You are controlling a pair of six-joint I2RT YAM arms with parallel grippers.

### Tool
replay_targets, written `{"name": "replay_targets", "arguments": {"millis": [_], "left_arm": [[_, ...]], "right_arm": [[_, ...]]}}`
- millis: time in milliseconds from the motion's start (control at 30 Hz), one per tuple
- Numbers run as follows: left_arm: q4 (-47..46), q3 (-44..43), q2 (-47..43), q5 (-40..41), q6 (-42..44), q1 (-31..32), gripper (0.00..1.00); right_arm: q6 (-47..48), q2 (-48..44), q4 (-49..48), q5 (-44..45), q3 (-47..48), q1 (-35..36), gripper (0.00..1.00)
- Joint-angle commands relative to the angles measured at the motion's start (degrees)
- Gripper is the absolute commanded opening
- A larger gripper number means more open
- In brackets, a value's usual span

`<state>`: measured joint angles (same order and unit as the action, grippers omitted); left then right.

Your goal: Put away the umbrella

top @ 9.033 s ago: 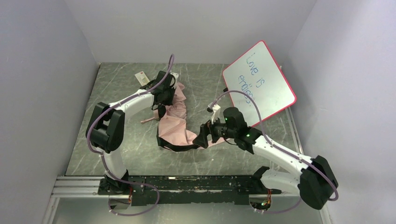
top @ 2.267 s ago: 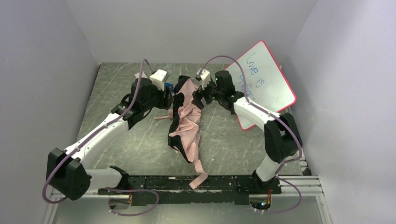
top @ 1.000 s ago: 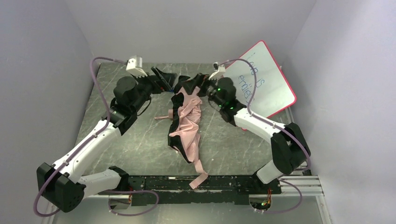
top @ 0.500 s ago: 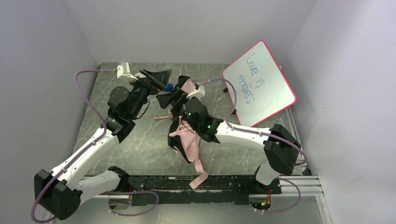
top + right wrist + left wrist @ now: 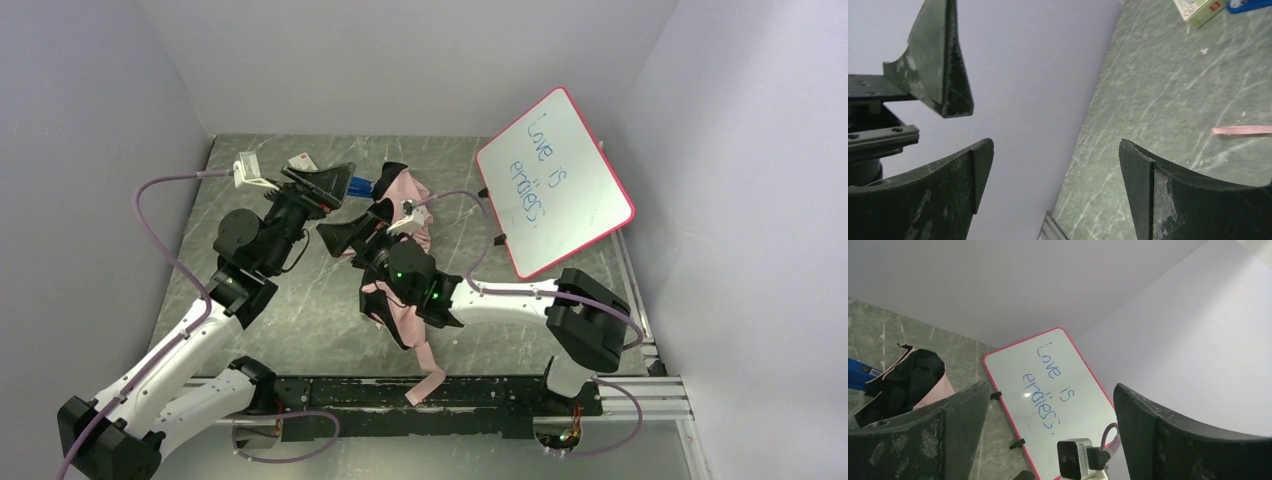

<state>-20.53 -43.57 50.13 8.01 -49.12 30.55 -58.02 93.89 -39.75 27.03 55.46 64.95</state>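
Tabletop [image 5: 290, 310]: grey marbled slab.
Whiteboard [image 5: 555, 180]: pink-framed white rectangle, far right.
Umbrella [image 5: 390, 312]: blue folding umbrella, at back of table.
My left pincer [image 5: 1050, 390]: jaws spread wide, aloft left of umbrella.
My right pincer [image 5: 1055, 145]: jaws spread wide, raised near pink-and-black bag.

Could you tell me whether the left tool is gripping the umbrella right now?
No, the left tool stands open and empty in its wrist view, with the umbrella lying off to one side.

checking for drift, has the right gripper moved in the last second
Yes, the right gripper swung left, away from the whiteboard.
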Motion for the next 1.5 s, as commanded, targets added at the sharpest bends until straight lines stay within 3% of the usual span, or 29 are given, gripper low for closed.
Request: {"name": "replay_targets", "arguments": {"millis": [0,300,700,967,1067,1467], "left_arm": [[-0.07,0.34,-1.09,1.86,0.25,0.57,0.97],[1.63,-0.32,-0.90,3.94,1.05,0.66,0.97],[8.71,-4.98,-1.08,7.27,0.67,0.68,0.97],[7.46,-6.46,0.89,6.99,0.01,0.91,0.97],[10.27,-7.36,-0.80,17.01,2.17,8.02,0.97],[17.15,-9.17,-2.80,20.74,1.48,8.30,0.97]], "right_arm": [[0.29,2.39,-7.90,-0.19,-1.18,0.71,1.00],[-2.34,4.53,-23.05,-3.74,-6.31,-0.05,1.00],[-3.50,5.23,-25.27,-4.78,-4.85,0.18,1.00],[-1.23,4.29,-27.30,-3.85,-5.22,0.18,1.00],[-1.91,4.31,-27.97,-4.54,-5.32,0.13,1.00],[-2.53,7.01,-29.70,-7.06,-3.21,0.67,1.00]]}}
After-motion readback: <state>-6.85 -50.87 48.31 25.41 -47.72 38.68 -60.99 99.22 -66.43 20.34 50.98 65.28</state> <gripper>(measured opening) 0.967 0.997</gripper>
